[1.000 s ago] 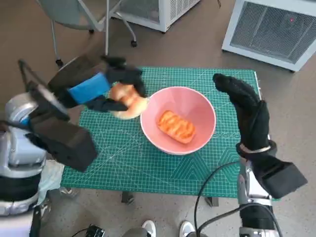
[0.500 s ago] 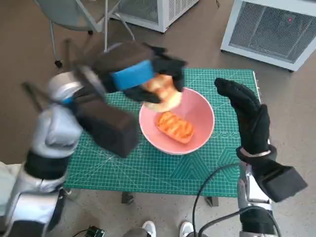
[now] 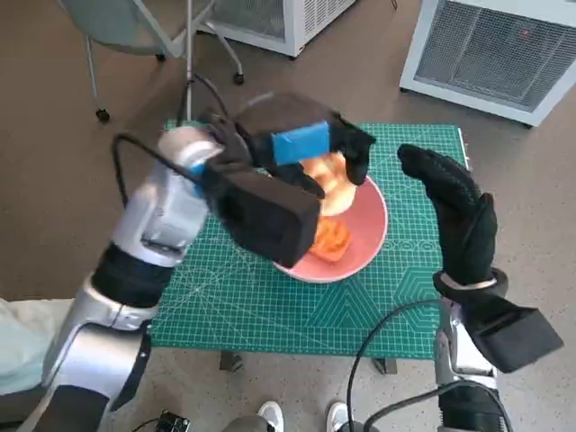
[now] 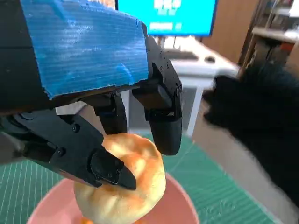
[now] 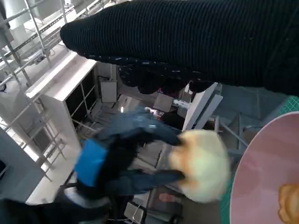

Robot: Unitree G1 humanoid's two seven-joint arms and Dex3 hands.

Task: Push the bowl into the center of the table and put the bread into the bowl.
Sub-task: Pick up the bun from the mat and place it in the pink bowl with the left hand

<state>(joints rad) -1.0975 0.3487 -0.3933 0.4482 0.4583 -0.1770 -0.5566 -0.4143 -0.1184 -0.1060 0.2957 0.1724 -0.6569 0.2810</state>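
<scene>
Left hand [image 3: 301,153] gripping a round bread roll [image 3: 328,184] between its fingers [image 4: 161,123], held in the air over the pink bowl [image 3: 369,225] just above the middle of the head view; right hand [image 3: 454,211] open and empty, fingers apart, beside the bowl's rim at right of frame. Bowl judged already pushed to about the centre of the green mat [image 3: 252,297], with a grilled orange piece [image 3: 331,236] lying in it; only lowering and letting go of the roll seemingly left. Roll near round, no clear long axis, browned top turned toward the fingers.
</scene>
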